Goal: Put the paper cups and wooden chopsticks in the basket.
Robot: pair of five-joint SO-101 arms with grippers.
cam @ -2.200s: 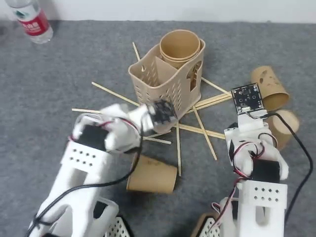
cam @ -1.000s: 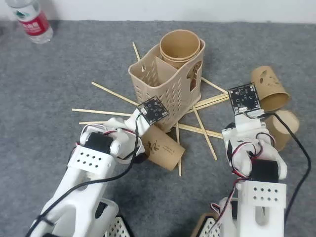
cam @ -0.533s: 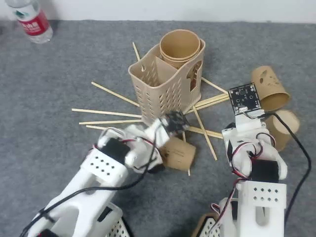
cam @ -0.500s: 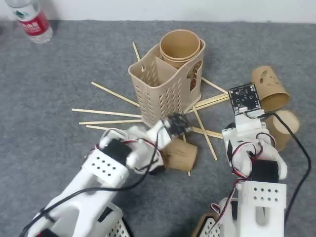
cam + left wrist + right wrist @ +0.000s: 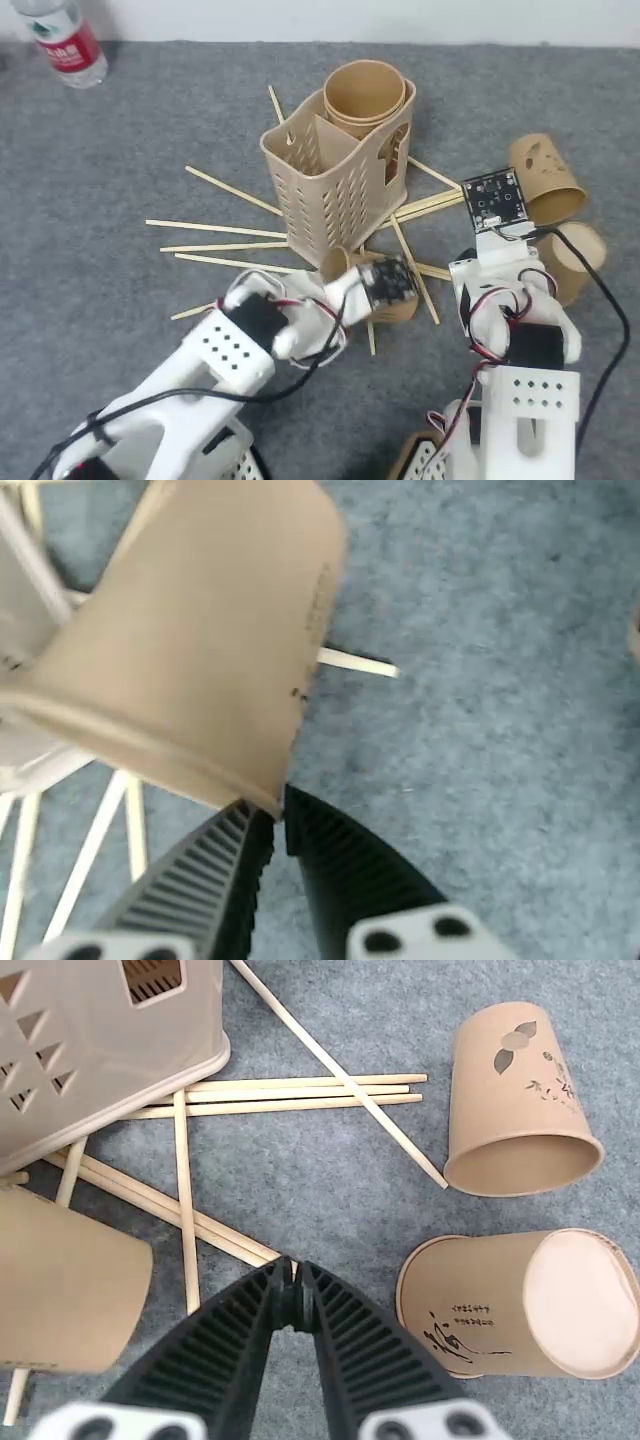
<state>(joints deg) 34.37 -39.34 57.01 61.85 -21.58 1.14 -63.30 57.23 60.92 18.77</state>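
Observation:
My left gripper (image 5: 270,818) is shut on the rim of a brown paper cup (image 5: 200,630), held tilted just above the grey mat. From above, this cup (image 5: 340,268) sits right in front of the beige basket (image 5: 330,185), close to the right arm. Stacked paper cups (image 5: 365,92) stand in the basket's far compartment. My right gripper (image 5: 293,1295) is shut on nothing, over crossed wooden chopsticks (image 5: 215,1230). Two more paper cups (image 5: 515,1100) (image 5: 520,1305) lie on their sides beside it. Several chopsticks (image 5: 215,228) fan out on the mat around the basket.
A plastic water bottle (image 5: 62,40) stands at the far left corner. The two loose cups (image 5: 545,180) (image 5: 575,255) lie right of the right arm (image 5: 515,320). Open mat lies to the far left and front left.
The left arm has pushed the paper cup rightward, from the basket's front left to just before its front, near the right arm. The right arm has stayed still.

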